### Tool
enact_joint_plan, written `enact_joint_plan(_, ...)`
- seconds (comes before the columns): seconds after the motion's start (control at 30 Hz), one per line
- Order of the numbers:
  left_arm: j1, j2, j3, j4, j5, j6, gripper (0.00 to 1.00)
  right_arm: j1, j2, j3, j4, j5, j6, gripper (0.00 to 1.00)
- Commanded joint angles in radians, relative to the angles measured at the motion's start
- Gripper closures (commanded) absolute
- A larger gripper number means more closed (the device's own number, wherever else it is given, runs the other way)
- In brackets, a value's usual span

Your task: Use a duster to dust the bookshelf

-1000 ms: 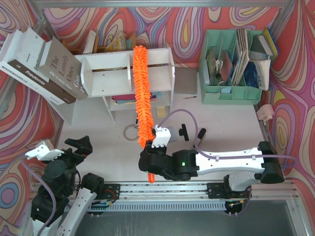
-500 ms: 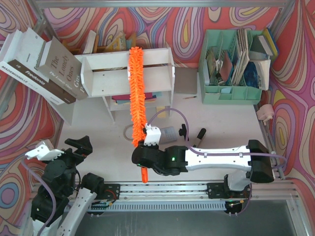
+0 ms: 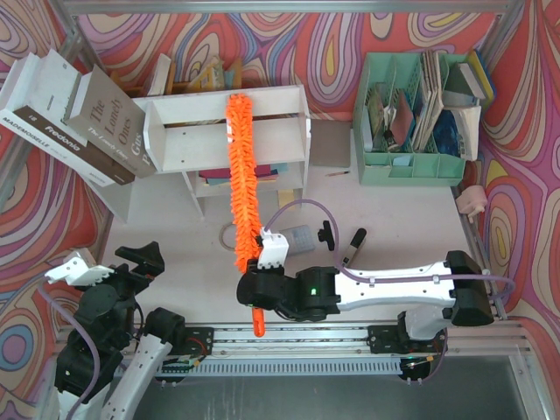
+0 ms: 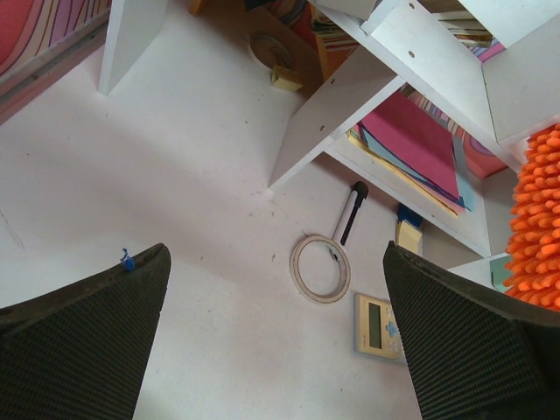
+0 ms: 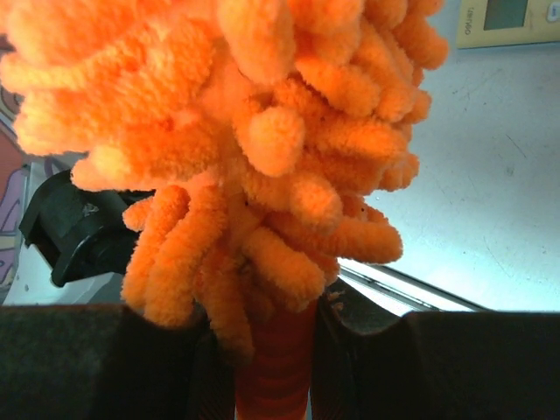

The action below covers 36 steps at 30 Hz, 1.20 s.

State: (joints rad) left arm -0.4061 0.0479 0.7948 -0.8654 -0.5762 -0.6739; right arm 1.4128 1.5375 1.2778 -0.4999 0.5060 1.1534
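The white bookshelf [image 3: 188, 131] stands at the back, left of centre, with flat coloured books on its lower tier. The orange fluffy duster [image 3: 242, 175] lies lengthwise across the shelf's top, its tip near the back edge. My right gripper [image 3: 260, 280] is shut on the duster's orange handle [image 5: 276, 367], whose end [image 3: 259, 321] sticks out toward the rail. In the right wrist view the fluffy head [image 5: 254, 131] fills the frame above the jaws. My left gripper [image 4: 276, 350] hangs open over bare table at the near left; the shelf's underside [image 4: 350, 96] and a bit of the duster [image 4: 538, 219] show there.
Several large books [image 3: 74, 118] lean at the shelf's left end. A mint green organizer [image 3: 411, 166] full of papers stands at the back right. A tape ring [image 4: 320, 268], a black and white pen [image 4: 348, 213] and a small calculator [image 4: 380, 326] lie before the shelf. A black clip lies right of centre.
The right arm has swung the duster leftward along the shelf top and drawn it slightly toward the near edge. The left arm has stayed still.
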Motion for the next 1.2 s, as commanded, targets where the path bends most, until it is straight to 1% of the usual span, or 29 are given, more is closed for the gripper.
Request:
enact_joint_plan(0.0, -0.005, -0.01, -0.012, 0.009, -0.004, -0.001, 0.02, 0.005, -0.05, -0.039, -0.014, 0.009, 0.039, 1.0)
enact_joint_plan(0.2, -0.005, -0.019, -0.012, 0.006, -0.006, -0.003, 0.01, 0.002, -0.036, -0.038, -0.046, -0.012, 0.084, 1.0)
enact_joint_plan(0.3, -0.004, -0.025, -0.012, 0.006, -0.007, -0.003, 0.02, 0.011, -0.043, -0.017, -0.051, 0.019, 0.074, 1.0)
enact_joint_plan(0.33, -0.005, -0.026, -0.011, 0.004, -0.006, -0.001, 0.02, 0.029, -0.049, -0.006, -0.053, 0.059, 0.067, 1.0)
enact_joint_plan(0.47, -0.005, -0.037, -0.012, 0.002, -0.011, -0.004, 0.01, 0.167, -0.046, 0.091, -0.089, 0.311, 0.026, 1.0)
enact_joint_plan(0.53, -0.005, -0.036, -0.012, 0.004, -0.011, -0.003, 0.01, 0.186, -0.033, 0.128, -0.117, 0.351, 0.027, 1.0)
enact_joint_plan(0.67, -0.005, -0.033, -0.011, 0.003, -0.009, -0.004, 0.02, 0.186, -0.051, 0.077, -0.105, 0.344, 0.073, 1.0)
enact_joint_plan(0.77, -0.004, -0.038, -0.012, 0.002, -0.011, -0.004, 0.01, 0.181, -0.075, 0.04, -0.136, 0.336, 0.139, 1.0)
enact_joint_plan(0.9, -0.005, -0.037, -0.012, 0.003, -0.01, -0.003, 0.01, 0.158, -0.107, -0.012, -0.155, 0.285, 0.21, 1.0)
enact_joint_plan(1.07, -0.005, -0.037, -0.012, 0.003, -0.01, -0.004, 0.01, 0.08, -0.126, -0.095, -0.052, 0.139, 0.178, 1.0)
enact_joint_plan(1.17, -0.005, -0.037, -0.012, 0.003, -0.009, -0.003, 0.02, 0.074, -0.11, -0.075, -0.053, 0.131, 0.153, 1.0)
